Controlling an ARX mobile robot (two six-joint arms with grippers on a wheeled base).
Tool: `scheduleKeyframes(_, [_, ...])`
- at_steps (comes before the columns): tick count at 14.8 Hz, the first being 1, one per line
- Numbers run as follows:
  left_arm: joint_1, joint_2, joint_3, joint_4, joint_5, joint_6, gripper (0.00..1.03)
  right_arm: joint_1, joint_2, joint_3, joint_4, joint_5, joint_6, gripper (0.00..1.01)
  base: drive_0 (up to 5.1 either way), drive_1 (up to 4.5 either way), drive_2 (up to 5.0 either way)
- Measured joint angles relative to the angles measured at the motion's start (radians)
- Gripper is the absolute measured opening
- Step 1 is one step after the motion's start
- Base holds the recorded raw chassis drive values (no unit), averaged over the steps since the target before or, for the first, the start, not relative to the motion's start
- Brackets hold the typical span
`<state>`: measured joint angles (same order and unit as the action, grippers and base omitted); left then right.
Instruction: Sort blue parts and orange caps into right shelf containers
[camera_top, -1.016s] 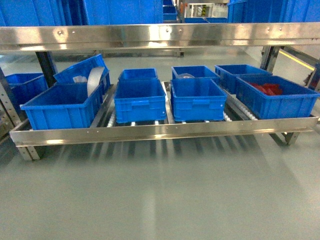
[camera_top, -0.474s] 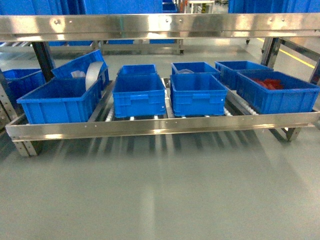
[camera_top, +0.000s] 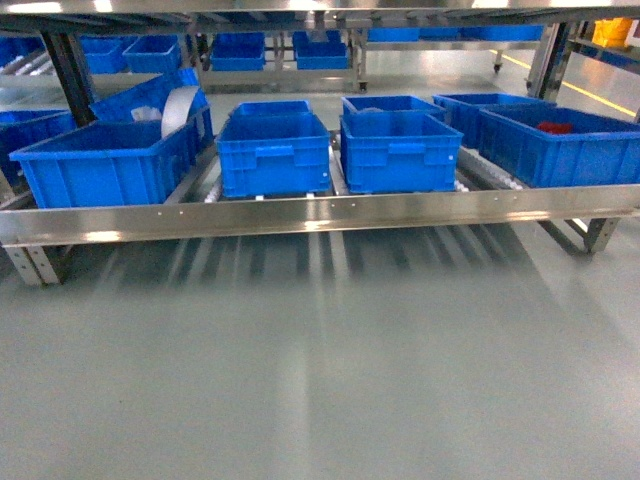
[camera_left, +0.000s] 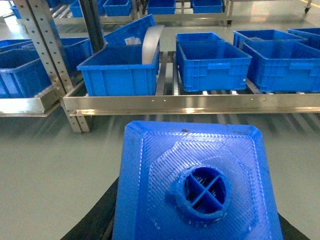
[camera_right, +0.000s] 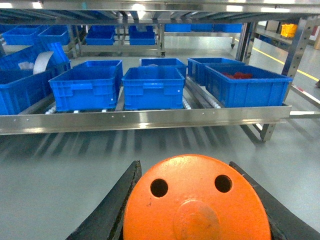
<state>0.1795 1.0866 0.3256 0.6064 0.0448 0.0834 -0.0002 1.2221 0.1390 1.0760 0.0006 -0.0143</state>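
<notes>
The head view shows the right shelf (camera_top: 320, 212) low over the grey floor (camera_top: 320, 380), with its shiny front rail across the picture. On it stand the containers (camera_top: 272, 155) in a row, more of them behind. The container at far right (camera_top: 560, 145) holds something red, too small to name. A white curved sheet (camera_top: 180, 108) leans in a tilted container at the left. No arm and no end effector is seen in this view.

In the left wrist view, the blue part (camera_left: 195, 185) fills the lower half, its round stud with a cross inside facing the camera. The left end effector (camera_left: 192, 227) is clamped on it; dark fingers (camera_left: 92, 220) show at both sides of it.

In the right wrist view, the orange cap (camera_right: 195, 200) sits close to the camera, two dark holes in its flat top. The right end effector (camera_right: 195, 220) grips it between two black fingers (camera_right: 112, 207). The shelf stands beyond, well apart.
</notes>
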Motion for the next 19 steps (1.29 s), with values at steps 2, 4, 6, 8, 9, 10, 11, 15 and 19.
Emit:
scheduleKeyframes(2, [0.000,0.000,0.000,0.001,0.000,0.000,0.45,0.000,0.000,0.000,0.001,0.000,0.000,0.43,0.0,0.00,0.0])
scheduleKeyframes(4, [0.000,0.000,0.000,0.001,0.000,0.000,0.45,0.000,0.000,0.000,0.001,0.000,0.000,0.43,0.0,0.00,0.0])
scheduleKeyframes(6, [0.000,0.000,0.000,0.000,0.000,0.000,0.45,0.000,0.000,0.000,0.000,0.000,0.000,0.43,0.0,0.00,0.0])
scheduleKeyframes(8, [0.000,0.000,0.000,-0.001,0.000,0.000,0.45,0.000,0.000,0.000,0.001,0.000,0.000,0.43,0.0,0.00,0.0])
scheduleKeyframes(9, [0.000,0.000,0.000,-0.001,0.000,0.000,0.45,0.000,0.000,0.000,0.000,0.000,0.000,0.43,0.0,0.00,0.0])
scheduleKeyframes(10, [0.000,0.000,0.000,-0.002,0.000,0.000,0.45,0.000,0.000,0.000,0.000,0.000,0.000,0.43,0.0,0.00,0.0])
scheduleKeyframes(11, [0.000,0.000,0.000,0.000,0.000,0.001,0.45,0.000,0.000,0.000,0.000,0.000,0.000,0.43,0.0,0.00,0.0])
scheduleKeyframes(15, [0.000,0.002,-0.001,-0.001,0.000,0.001,0.45,0.000,0.000,-0.002,-0.002,0.000,0.000,0.43,0.0,0.00,0.0])
scheduleKeyframes(19, [0.000,0.002,-0.001,0.000,0.000,0.001,0.45,0.000,0.000,-0.002,0.000,0.000,0.000,0.43,0.0,0.00,0.0])
